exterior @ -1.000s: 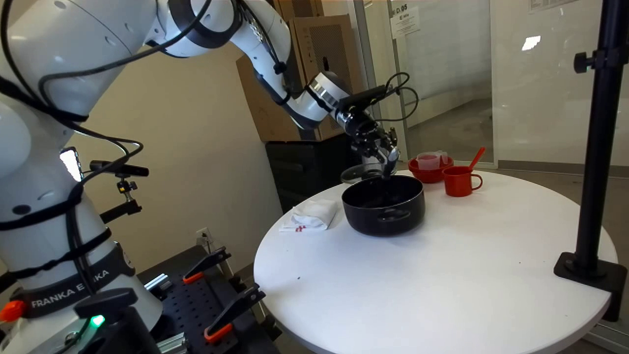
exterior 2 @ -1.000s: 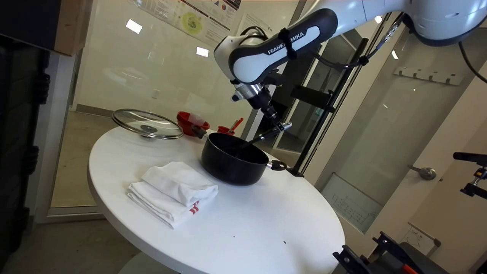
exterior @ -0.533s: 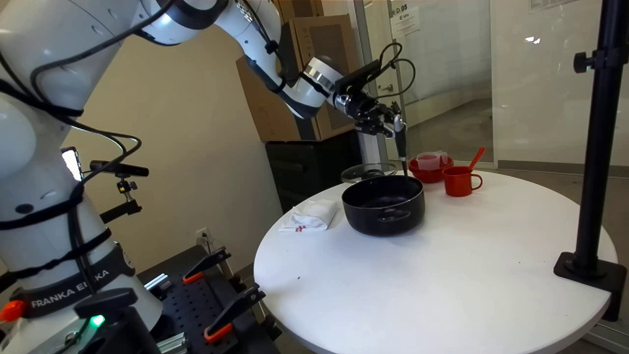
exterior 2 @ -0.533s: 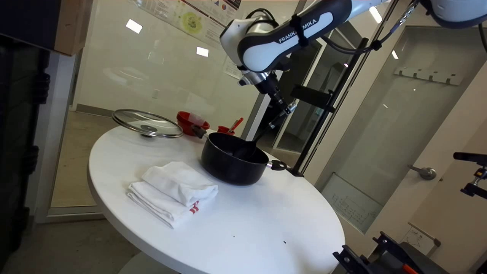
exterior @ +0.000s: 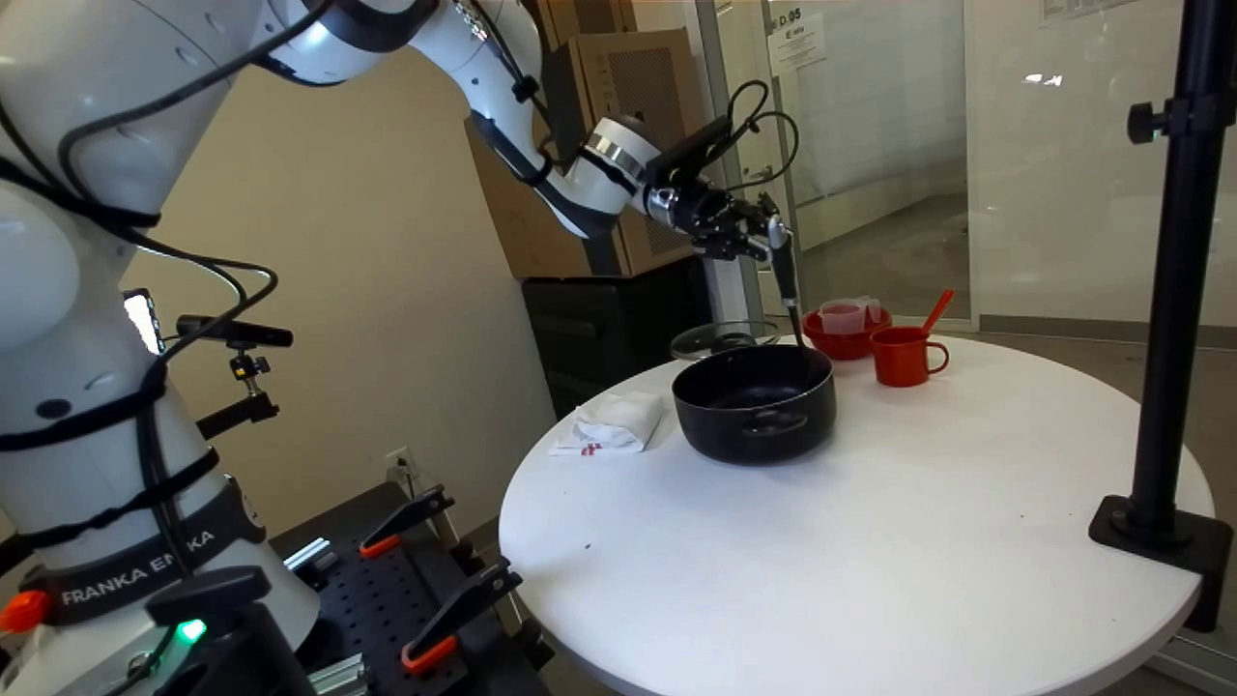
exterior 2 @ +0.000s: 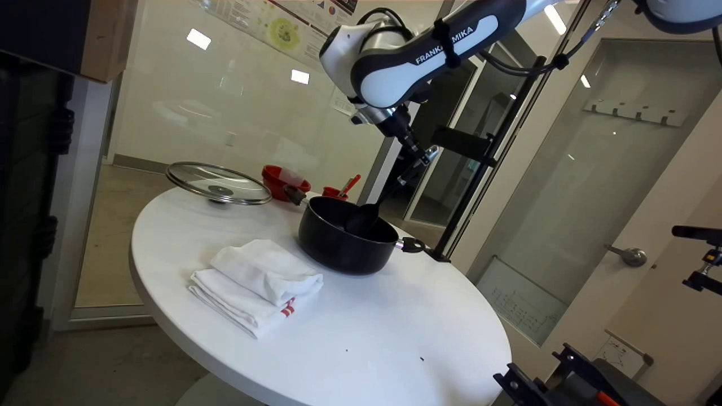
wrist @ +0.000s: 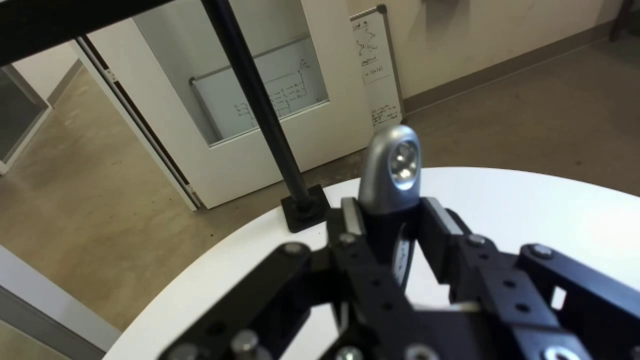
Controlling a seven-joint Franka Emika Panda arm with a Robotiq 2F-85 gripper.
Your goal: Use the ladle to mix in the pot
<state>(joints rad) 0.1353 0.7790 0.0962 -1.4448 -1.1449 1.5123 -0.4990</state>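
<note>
Black ladle: we see the gripper pinching its handle near the top (scoop inside pot), likely for stirring reach.

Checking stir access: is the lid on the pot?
No: in an exterior view, the lid sits on the table, apart from the open pot.

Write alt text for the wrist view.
The gripper clamps the ladle by its handle, the silver end sticking up. Beyond are the white tabletop, a black pole at its edge, and two whiteboards in the background.
</note>
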